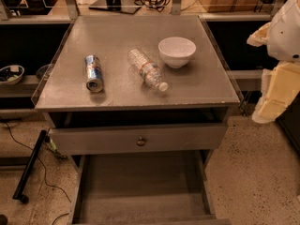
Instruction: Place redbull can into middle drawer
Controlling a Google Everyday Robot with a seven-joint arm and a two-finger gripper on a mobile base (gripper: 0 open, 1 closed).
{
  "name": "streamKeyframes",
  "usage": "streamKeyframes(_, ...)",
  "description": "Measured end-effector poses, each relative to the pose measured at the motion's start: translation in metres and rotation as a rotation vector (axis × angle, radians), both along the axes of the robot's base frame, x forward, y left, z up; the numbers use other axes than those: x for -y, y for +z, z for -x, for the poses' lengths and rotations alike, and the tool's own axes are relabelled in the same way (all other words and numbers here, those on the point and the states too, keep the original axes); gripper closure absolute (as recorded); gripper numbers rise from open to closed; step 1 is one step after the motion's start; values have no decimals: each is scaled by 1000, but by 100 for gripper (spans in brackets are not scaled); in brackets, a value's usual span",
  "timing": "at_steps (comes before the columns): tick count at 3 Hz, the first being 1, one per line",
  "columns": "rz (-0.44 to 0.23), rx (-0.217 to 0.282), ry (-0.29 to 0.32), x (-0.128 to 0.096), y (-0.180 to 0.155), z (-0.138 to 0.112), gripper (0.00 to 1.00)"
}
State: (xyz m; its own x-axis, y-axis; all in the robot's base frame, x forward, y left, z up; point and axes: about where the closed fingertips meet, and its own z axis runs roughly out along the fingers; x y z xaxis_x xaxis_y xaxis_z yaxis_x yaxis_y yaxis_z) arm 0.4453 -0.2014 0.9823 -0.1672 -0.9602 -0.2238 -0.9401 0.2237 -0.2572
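Note:
The redbull can [93, 72] lies on its side on the left of the grey cabinet top [117, 36], blue and silver, one end facing the front. The middle drawer [140, 191] is pulled out below, its flat grey floor bare. My gripper [274, 95], with cream-coloured fingers under a white arm, hangs at the right edge of the view. It is beside the cabinet's right side, well away from the can, and holds nothing that I can see.
A clear plastic water bottle [147, 69] lies on the top's middle and a white bowl [176, 51] stands right of it. The drawer front with a brass knob [141, 141] sits above the open drawer. Cables and a black bar [29, 165] lie on the floor at left.

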Motion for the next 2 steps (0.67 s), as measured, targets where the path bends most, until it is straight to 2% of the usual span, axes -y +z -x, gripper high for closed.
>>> streamKeyframes(1,0,0,0,0,0,0,0)
streamKeyframes(2,-29,11,11,-7,2,-13,0)
